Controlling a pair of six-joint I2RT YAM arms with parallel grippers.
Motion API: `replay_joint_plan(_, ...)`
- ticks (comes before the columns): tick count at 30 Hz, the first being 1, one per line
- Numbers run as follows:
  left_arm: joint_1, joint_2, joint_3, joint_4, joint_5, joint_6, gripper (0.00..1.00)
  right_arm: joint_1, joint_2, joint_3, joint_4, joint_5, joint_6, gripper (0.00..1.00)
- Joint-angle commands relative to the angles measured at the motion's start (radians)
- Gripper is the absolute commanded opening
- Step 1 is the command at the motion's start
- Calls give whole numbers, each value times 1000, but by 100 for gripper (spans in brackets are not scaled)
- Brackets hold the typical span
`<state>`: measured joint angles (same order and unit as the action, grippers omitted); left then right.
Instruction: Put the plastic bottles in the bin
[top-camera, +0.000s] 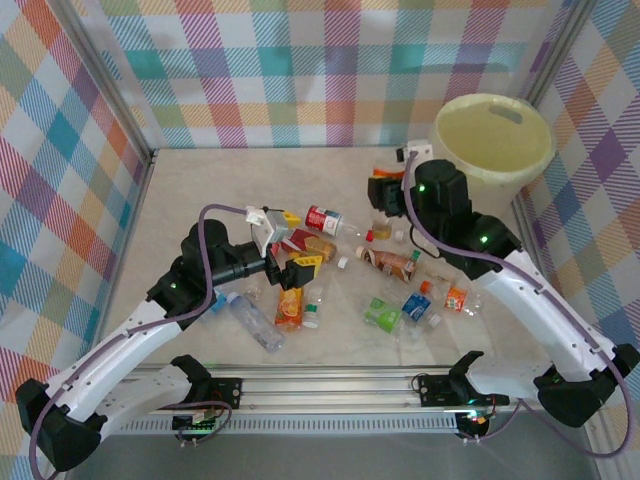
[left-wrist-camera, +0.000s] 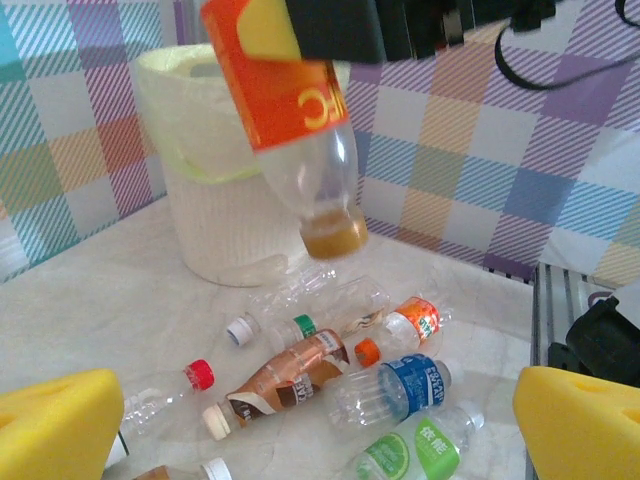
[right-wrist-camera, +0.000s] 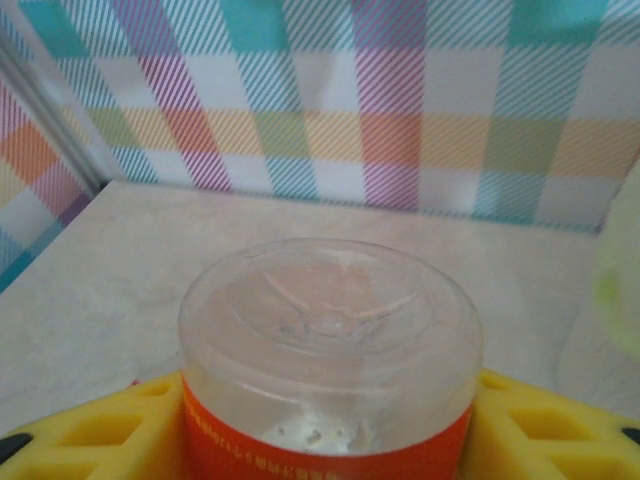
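My right gripper is shut on an orange-labelled plastic bottle, whose clear base faces the wrist camera between the yellow fingers. In the left wrist view this bottle hangs cap down above the table, in front of the pale yellow bin. From above, the right gripper is left of the bin. My left gripper stands open with nothing in it, over the pile. To the right of it lie brown-labelled, blue-labelled and green-labelled bottles.
More bottles lie scattered mid-table: a red-labelled one, an orange one, a clear one, a small orange one. Checked cloth walls close in the back and both sides. A metal rail runs along the near edge.
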<state>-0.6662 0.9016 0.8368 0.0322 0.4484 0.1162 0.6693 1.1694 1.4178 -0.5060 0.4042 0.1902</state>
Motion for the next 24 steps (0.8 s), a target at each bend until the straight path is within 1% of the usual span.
replay_joint_plan(1, -15, -14, -17, 72, -24, -31, 100, -36, 26, 93, 45, 70, -140, 58)
replay_joint_plan(7, -14, -12, -20, 65, -45, -27, 100, -145, 94, 216, 89, 91, -205, 58)
replay_joint_plan(11, -15, -9, 5, 25, -87, -23, 100, -225, 147, 280, 117, 139, -218, 58)
replay_joint_plan(15, -15, -9, 19, 30, -104, -48, 100, -310, 211, 343, 138, 198, -221, 58)
replay_joint_plan(21, -14, 18, 52, 10, -158, -102, 100, -432, 292, 418, 141, 212, -216, 57)
replay_joint_plan(24, -15, 19, 33, 57, -145, -89, 100, -480, 334, 451, 118, 208, -211, 57)
